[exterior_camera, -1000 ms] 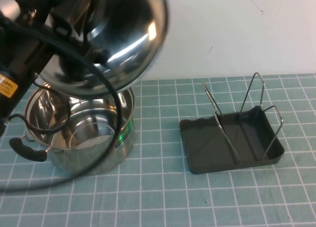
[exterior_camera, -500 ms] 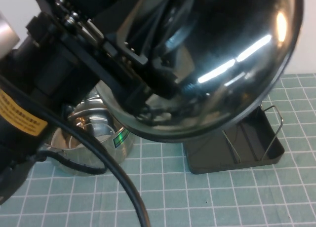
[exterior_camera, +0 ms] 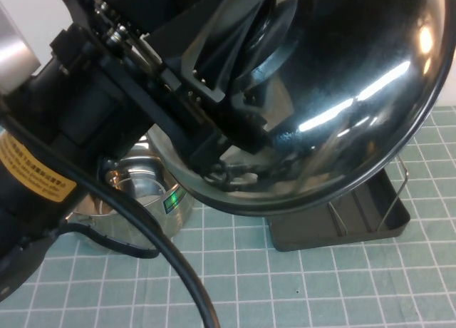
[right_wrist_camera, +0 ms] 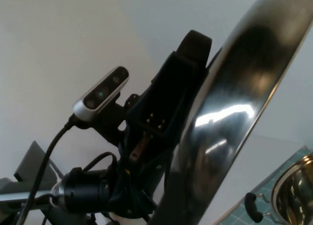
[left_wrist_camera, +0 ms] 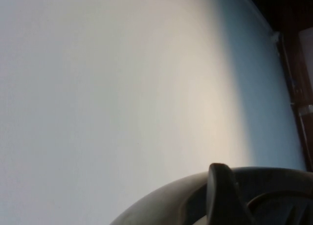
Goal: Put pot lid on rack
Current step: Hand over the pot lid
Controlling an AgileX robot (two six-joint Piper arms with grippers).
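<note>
Above green mat (exterior_camera: 235, 285), left end effector (exterior_camera: 214, 93) grips pot lid (exterior_camera: 356, 107).

pot lid (exterior_camera: 342, 107) raised above rack (exterior_camera: 388, 214) | pot (exterior_camera: 153, 192) left of rack | left hand (exterior_camera: 214, 78) on lid

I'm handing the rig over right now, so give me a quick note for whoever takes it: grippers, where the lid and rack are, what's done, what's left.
Left gripper: raised high, shut on the pot lid, which is tilted in the air close to the high camera, above the rack.
Right gripper: not in view.
Rack: on the mat to the right of the open pot, mostly hidden behind the lid, nothing seen in it.
Done: lid lifted off the pot.
Left: lower the lid between the rack's wire loops and release.
</note>
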